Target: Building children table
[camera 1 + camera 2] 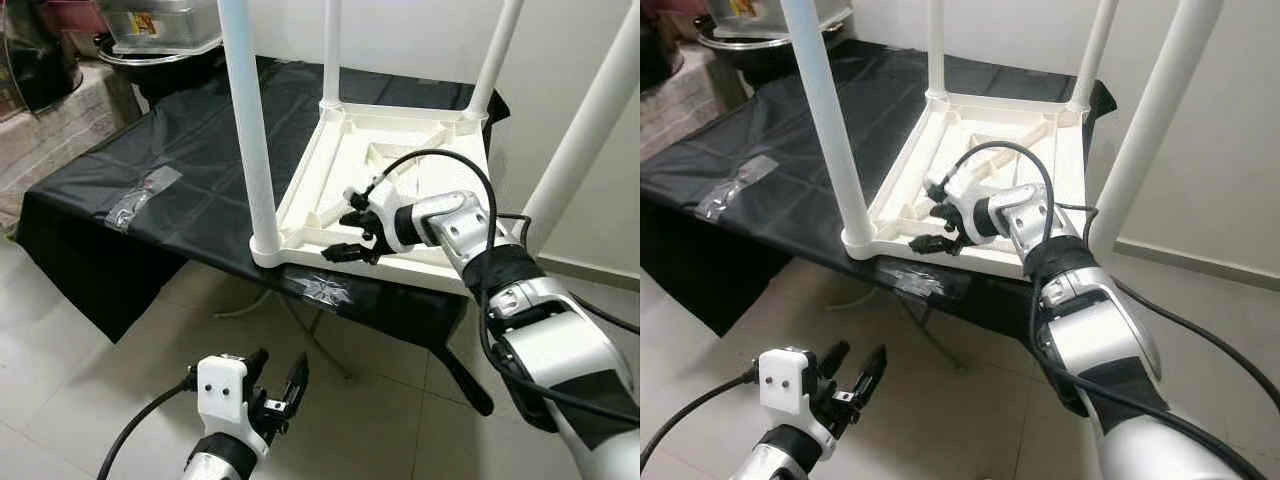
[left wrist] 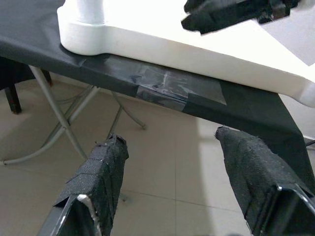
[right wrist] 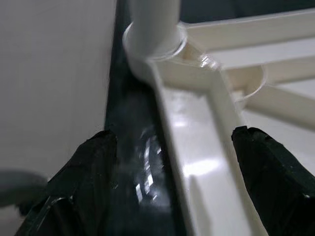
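The white children's table (image 1: 400, 150) lies upside down on a black-covered table (image 1: 200, 160), with white legs (image 1: 250, 130) standing up at its corners. My right gripper (image 1: 345, 235) is open at the white table's near edge. In the right wrist view its fingers (image 3: 98, 147) straddle the frame's rim (image 3: 197, 128) without touching it, and a leg socket (image 3: 152, 19) lies beyond. My left gripper (image 1: 280, 368) hangs open low over the floor, below the black table's front edge. Its fingers (image 2: 103, 167) have nothing between them.
Clear tape (image 2: 162, 86) patches the black cloth's front edge, and another patch (image 1: 140, 195) lies to the left. Metal folding legs (image 2: 64, 123) stand under the black table. A metal basin (image 1: 160, 30) sits at the back left. A pale wall rises on the right, with tiled floor below.
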You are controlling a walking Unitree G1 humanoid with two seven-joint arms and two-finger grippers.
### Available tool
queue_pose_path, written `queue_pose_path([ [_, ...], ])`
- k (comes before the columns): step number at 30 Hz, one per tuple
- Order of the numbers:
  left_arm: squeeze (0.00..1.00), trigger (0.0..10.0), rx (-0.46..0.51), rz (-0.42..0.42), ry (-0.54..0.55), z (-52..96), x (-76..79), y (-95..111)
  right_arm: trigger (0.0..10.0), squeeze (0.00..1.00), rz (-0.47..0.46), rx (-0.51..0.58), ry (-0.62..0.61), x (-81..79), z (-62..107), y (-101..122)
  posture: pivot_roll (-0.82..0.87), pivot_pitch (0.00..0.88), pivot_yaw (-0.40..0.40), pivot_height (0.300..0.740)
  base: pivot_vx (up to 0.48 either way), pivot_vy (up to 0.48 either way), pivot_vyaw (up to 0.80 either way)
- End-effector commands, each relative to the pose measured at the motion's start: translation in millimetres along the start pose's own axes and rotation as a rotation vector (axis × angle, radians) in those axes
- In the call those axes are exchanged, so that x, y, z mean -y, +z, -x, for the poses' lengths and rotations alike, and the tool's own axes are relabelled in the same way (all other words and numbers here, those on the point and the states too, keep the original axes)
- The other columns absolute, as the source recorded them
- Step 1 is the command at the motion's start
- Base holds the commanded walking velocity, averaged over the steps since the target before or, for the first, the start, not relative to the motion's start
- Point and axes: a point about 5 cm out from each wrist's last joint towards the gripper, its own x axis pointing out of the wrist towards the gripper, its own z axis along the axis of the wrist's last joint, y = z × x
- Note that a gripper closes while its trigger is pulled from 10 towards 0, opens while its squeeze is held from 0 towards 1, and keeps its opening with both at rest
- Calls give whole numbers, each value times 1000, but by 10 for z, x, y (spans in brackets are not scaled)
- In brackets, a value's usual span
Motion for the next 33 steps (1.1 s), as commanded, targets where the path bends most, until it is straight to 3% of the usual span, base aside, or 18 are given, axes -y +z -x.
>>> queue_pose_path([
  [1,0,10000,-29,2,9,3,-4,-49,10000,0,20,-22,26,-22,-17,-28,30,111,-1,740,0,0,0],
  [5,0,10000,-30,2,9,-7,-4,-51,10000,0,25,-56,41,-10,-2,-57,24,110,-1,740,0,0,0],
  [7,0,10000,-31,5,8,-18,3,-48,10000,0,25,-134,53,17,23,-146,11,133,-1,740,0,0,0],
  [19,0,10000,-27,10,8,-6,37,-27,10000,0,44,-244,76,39,57,-245,10,167,-15,740,0,0,0],
  [31,0,10000,-23,19,8,4,75,-15,10000,0,136,-362,82,54,68,-292,3,180,-24,740,0,0,0],
  [32,0,10000,-22,23,8,3,85,-14,235,0,180,-384,70,64,60,-265,0,182,-29,740,0,0,0],
  [33,0,10000,-22,23,8,3,85,-14,235,0,180,-384,70,64,60,-265,0,182,-29,740,0,0,0],
])
